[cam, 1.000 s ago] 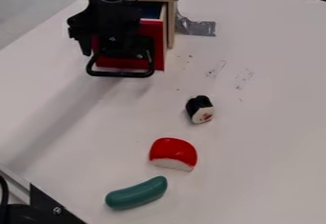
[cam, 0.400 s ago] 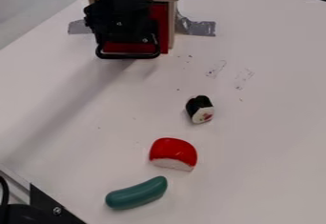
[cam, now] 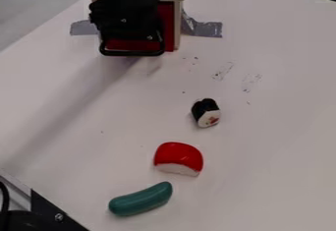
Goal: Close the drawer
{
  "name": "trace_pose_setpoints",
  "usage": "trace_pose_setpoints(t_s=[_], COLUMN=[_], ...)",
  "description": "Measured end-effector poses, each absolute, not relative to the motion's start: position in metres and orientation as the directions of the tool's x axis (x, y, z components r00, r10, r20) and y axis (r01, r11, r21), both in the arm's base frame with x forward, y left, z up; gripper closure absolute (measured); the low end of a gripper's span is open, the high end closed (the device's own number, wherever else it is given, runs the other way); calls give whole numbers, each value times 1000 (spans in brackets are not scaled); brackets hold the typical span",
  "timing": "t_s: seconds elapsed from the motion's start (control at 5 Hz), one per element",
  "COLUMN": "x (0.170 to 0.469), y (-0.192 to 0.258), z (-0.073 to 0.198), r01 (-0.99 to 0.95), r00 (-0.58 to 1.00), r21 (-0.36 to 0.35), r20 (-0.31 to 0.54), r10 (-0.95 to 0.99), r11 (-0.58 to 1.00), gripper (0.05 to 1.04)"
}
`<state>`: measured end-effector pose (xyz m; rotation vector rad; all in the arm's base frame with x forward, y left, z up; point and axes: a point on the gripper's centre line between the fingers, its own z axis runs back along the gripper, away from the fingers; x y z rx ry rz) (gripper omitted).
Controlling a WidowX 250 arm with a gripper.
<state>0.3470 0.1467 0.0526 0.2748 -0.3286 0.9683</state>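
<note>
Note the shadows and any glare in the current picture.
Camera view: a long, soft-edged shadow slants across the white table from below the drawer toward the lower left; small dark shading hugs the sushi roll; a pale highlight shows on the red toy; no strong glare on the tabletop.

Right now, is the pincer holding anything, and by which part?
That cannot be told: the black pincer sits in front of the red drawer front, above its curved black bar handle, and hides any grip.
</note>
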Motion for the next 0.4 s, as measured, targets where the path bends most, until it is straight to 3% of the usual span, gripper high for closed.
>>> trace_pose_setpoints(t_s=[0.2, 0.4], x=[339, 328], y=[135, 122], z=[54, 87], r01=[-803, -756], r00=[580, 628], r21=[76, 29], r20=[333, 314], r10=[744, 712], r11=[591, 654], gripper=[85, 85])
